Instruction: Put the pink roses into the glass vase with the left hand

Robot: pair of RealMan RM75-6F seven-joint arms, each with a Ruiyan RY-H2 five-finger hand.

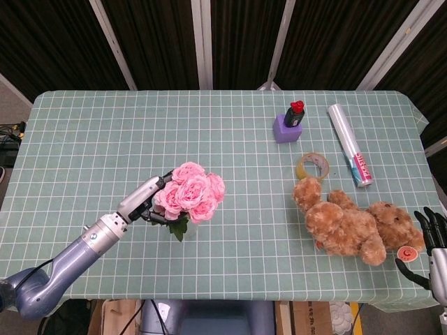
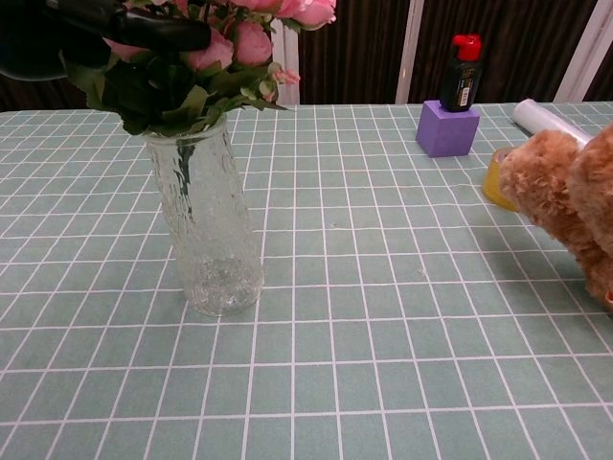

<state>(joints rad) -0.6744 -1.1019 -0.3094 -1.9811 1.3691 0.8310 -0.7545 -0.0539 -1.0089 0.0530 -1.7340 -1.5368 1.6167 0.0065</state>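
Observation:
The pink roses [image 1: 191, 199] stand with their stems down inside the glass vase [image 2: 211, 235], and their leaves spread over its rim. In the chest view the roses [image 2: 239, 43] fill the top left above the vase. My left hand [image 1: 144, 202] grips the bunch from the left at the leaves, just under the blooms; its dark fingers [image 2: 144, 31] lie across the foliage. From the head camera the flowers hide nearly all of the vase. My right hand [image 1: 433, 246] hangs at the table's front right corner, fingers apart and holding nothing.
A brown teddy bear [image 1: 353, 225] lies at the front right, with a roll of tape [image 1: 313, 166] behind it. Further back are a purple block with a small red-capped bottle [image 1: 290, 123] and a clear wrapped roll [image 1: 349, 144].

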